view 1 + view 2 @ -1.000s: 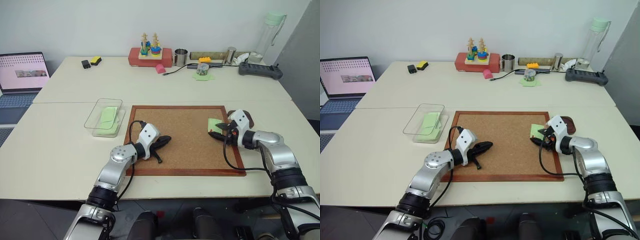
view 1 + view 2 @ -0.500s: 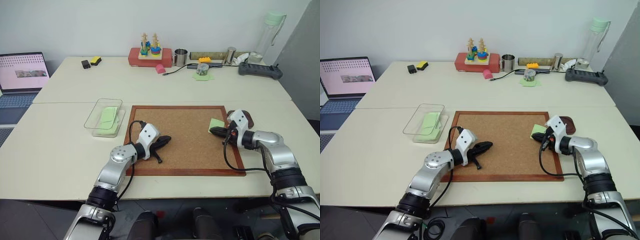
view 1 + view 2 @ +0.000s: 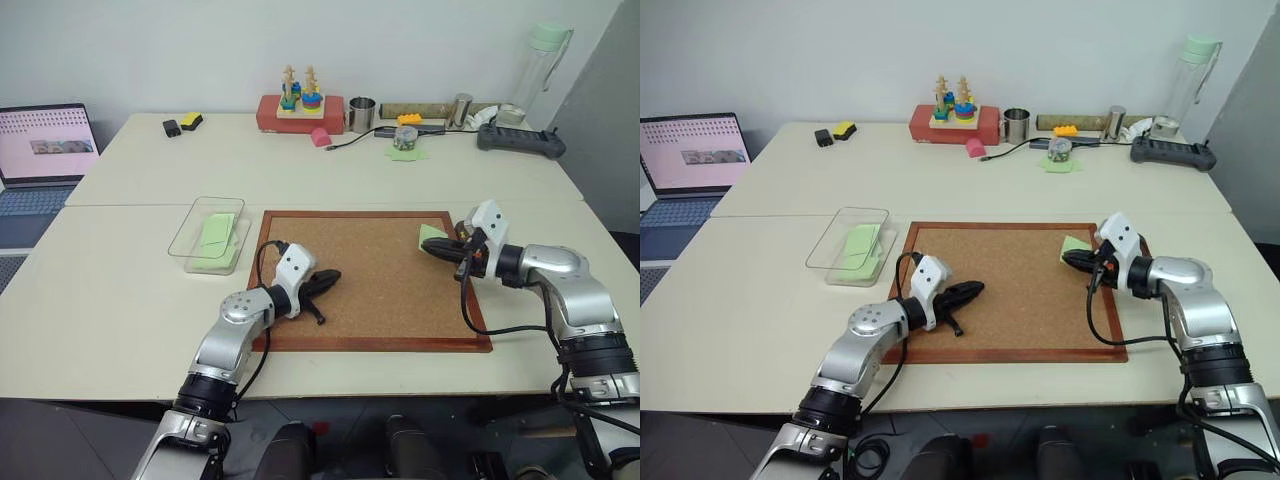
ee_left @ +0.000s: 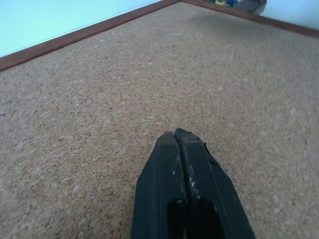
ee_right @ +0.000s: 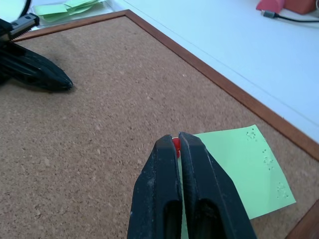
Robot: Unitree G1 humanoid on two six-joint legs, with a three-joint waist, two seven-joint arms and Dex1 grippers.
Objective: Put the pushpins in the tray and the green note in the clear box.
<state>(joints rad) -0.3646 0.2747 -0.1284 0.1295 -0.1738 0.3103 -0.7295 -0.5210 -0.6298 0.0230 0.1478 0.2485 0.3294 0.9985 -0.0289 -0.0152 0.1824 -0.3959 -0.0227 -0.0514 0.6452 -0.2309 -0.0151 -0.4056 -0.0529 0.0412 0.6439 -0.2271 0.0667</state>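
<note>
The big cream table (image 3: 120, 290) fills most of the head view, with a large cork board in a red-brown wooden frame (image 3: 370, 290) sitting in the middle of the frame. Just left of the board is the shallow clear plastic box with rounded corners (image 3: 208, 234), and there's already some pale green paper lying inside it.

Over on the board's upper right corner lies the small pale green rectangular paper note (image 5: 238, 167), flat on the cork. The right gripper (image 5: 175, 142) is raised just over the note's near edge, fingers pinched tight on a tiny red round-headed pushpin (image 5: 175, 146), which peeks out between the tips. The small dark brown wooden tray (image 3: 1143, 246) is mostly hidden behind the right wrist, just off the board's right edge, so only a sliver of it is visible.

The left gripper (image 4: 180, 135) sits low over the lower left part of the cork, its black fingers pressed fully together with nothing between them.
</note>
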